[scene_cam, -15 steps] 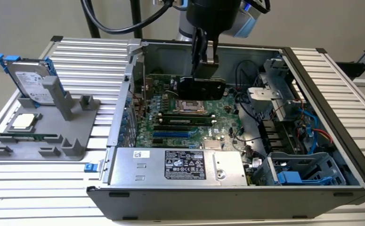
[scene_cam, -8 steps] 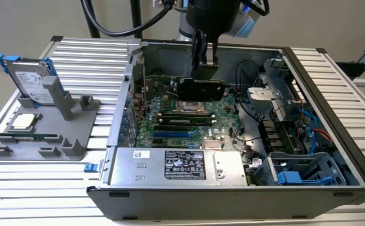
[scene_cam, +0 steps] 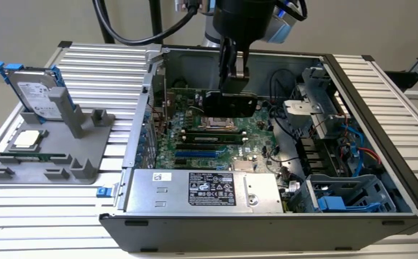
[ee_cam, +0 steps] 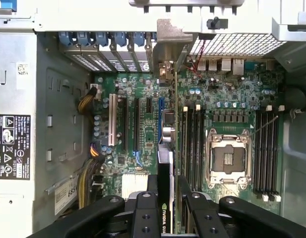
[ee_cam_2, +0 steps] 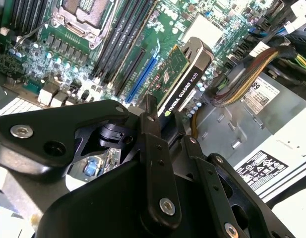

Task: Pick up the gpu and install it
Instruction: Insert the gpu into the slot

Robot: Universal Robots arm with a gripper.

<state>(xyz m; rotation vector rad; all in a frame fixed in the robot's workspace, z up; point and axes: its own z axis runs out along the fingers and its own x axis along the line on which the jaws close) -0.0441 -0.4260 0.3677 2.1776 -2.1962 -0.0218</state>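
The gripper (scene_cam: 232,81) is clamping the gpu (scene_cam: 230,103) edge-on and hanging it inside the open case (scene_cam: 381,135), above the motherboard (scene_cam: 216,135). So the pickup part looks done, but the card isn't seated yet; in the first wrist view it's hovering over the blue slot (ee_cam: 160,106), roughly lined up.

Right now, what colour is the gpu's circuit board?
Green, clearest in the second wrist view on the gpu held in the gripper.

open case top (scene_cam: 353,102), cable bundle (ee_cam_2: 247,74) beside gpu (ee_cam_2: 185,82), slots (ee_cam: 138,124) unobstructed
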